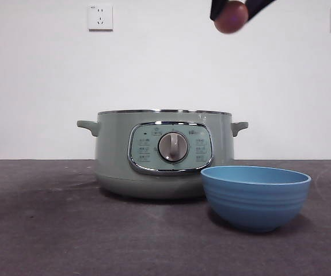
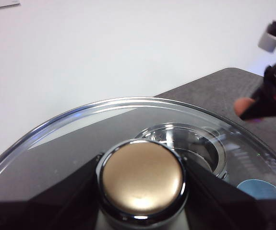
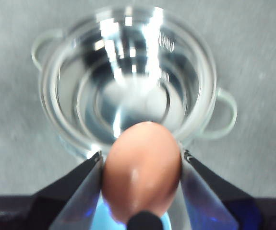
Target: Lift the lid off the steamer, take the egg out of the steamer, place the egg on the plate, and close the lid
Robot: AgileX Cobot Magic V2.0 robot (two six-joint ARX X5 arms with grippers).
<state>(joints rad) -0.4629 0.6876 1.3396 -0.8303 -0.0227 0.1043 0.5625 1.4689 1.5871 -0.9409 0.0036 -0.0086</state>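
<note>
A: Where is the egg [image 3: 141, 172]?
B: Clamped between the right end effector [image 3: 141, 165] jaws, high above the open steamer [image 1: 164, 154].

A: And the lid [image 2: 133, 143]?
B: Left end effector [image 2: 142, 178] grips its knob, lid held aloft. Only the front view shows the plate [image 1: 255, 196] on the counter [image 1: 44, 230], just beside the steamer's front.

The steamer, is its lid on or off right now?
Off. The steamer stands open, its shiny inside bare below the right hand holding the egg; the left hand holds the lid by its knob.
</note>
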